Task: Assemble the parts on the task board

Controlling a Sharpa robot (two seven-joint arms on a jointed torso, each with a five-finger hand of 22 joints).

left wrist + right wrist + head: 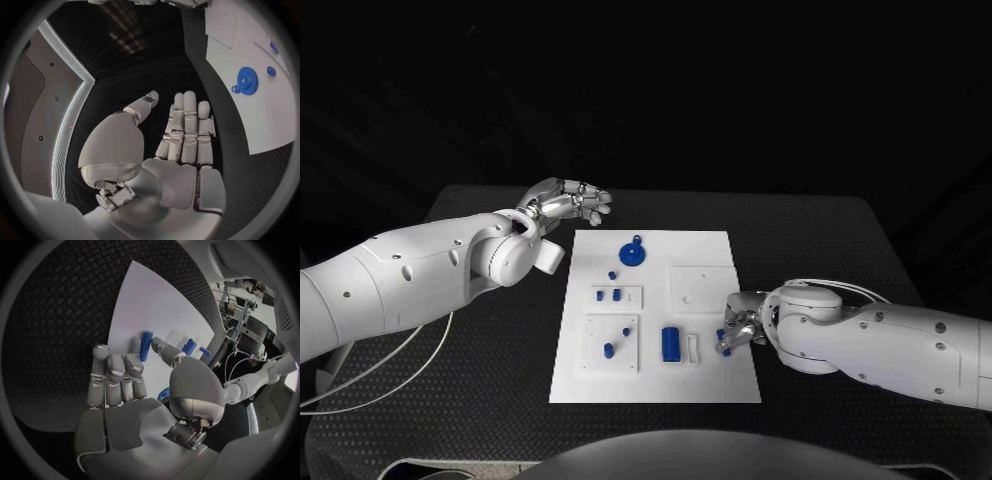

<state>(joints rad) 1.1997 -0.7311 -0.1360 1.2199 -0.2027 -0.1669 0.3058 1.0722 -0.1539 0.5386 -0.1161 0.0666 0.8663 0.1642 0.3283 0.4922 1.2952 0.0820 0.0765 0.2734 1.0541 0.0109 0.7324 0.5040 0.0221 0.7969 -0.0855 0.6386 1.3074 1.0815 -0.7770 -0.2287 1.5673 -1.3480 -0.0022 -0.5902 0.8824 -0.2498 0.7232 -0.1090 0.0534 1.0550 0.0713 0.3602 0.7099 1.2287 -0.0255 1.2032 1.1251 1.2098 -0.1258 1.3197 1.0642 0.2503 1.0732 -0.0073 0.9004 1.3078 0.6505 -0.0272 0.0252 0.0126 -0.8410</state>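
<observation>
Several blue parts point(671, 344) are seen on the white task board point(707, 380) mid-tabletop point(848, 240) in the head view. The left hand point(178, 137) is shown spread, holding nothing, beside a blue gear point(246, 80). The right hand point(134, 385) is extended with fingers apart, unladen, by a blue peg point(145, 345) at the board's right edge.

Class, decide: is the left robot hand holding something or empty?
Empty. The left robot hand shows bare palm and straight fingers, hovering off the task board.

White task board point(711, 375) flat mid-table, blue gear point(632, 254) and perhaps eight smaller blue parts point(671, 343) on it.
</observation>
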